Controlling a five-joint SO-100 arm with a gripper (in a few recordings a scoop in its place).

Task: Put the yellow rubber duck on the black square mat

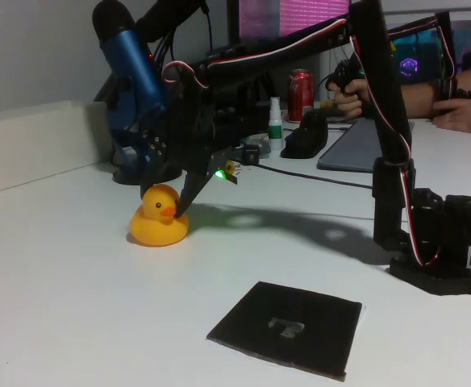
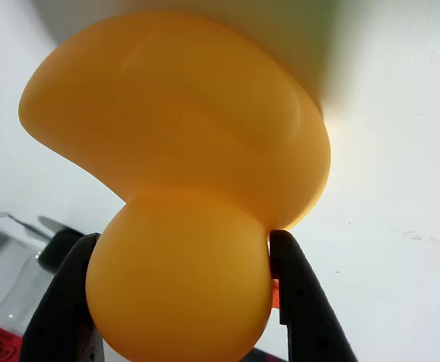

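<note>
Yellow rubber duck (image 1: 158,216) sitting upright on the white table (image 1: 66,298), left of centre in the fixed view, beak pointing toward the right of the frame. Black square mat (image 1: 288,326) lying flat at lower centre-right, well apart from the duck, pale T-like mark at its middle.

Gripper (image 1: 173,201) coming in from above and behind the duck's head. In the wrist view, gripper (image 2: 182,290) pinching the round head, one dark finger (image 2: 69,302) at lower left and the other at lower right, both pressing against the sides; body filling the upper frame.

Handling, judging by looks: hollow, light, soft, glossy skin likely slippery. Head grip looking workable but rounded, so risking a squeeze-out or a swing of the body under the jaws. Gripping at the widest part of the head, keeping pressure moderate, lifting slowly before carrying toward the lower right.
</note>
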